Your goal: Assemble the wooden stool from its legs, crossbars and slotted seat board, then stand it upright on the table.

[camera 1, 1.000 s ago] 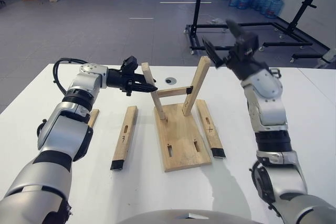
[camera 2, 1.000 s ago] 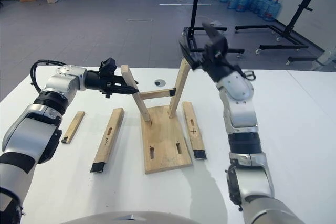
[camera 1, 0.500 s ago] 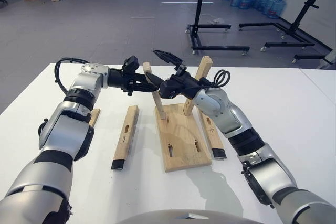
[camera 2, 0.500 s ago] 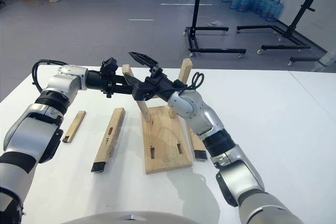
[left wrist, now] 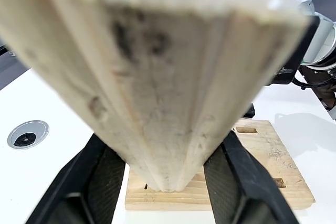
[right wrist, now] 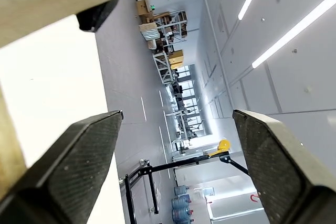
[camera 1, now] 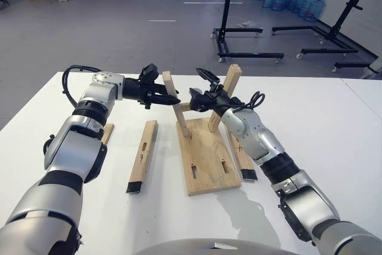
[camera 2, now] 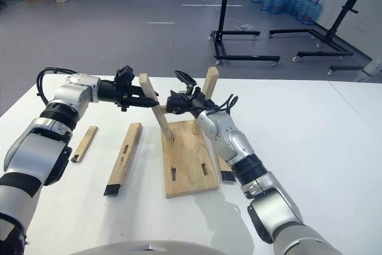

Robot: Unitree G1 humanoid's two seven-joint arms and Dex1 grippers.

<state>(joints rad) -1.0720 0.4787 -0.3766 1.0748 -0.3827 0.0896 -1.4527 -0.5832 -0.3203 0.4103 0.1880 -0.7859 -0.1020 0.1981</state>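
The slotted seat board (camera 1: 206, 159) lies flat on the white table (camera 1: 334, 129). Two legs stand slanted in its far slots, the left leg (camera 1: 176, 114) and the right leg (camera 1: 225, 91), joined by a crossbar (camera 1: 184, 107). My left gripper (camera 1: 168, 95) is shut on the left leg near its top; in the left wrist view its fingers (left wrist: 100, 182) press both sides of the leg (left wrist: 157, 77). My right gripper (camera 1: 199, 86) hangs open between the two legs, just above the crossbar, with its fingers (right wrist: 79, 156) spread wide.
One loose leg (camera 1: 142, 156) lies left of the board and another (camera 1: 242, 153) along its right side. A short crossbar (camera 1: 106, 134) rests farther left. A round grommet (left wrist: 27, 134) sits in the table behind the stool. Black racks (camera 1: 280, 34) stand beyond the table.
My right arm swung down from high on the right to between the legs, then drew back slightly rightward. The left gripper kept its hold on the left leg.
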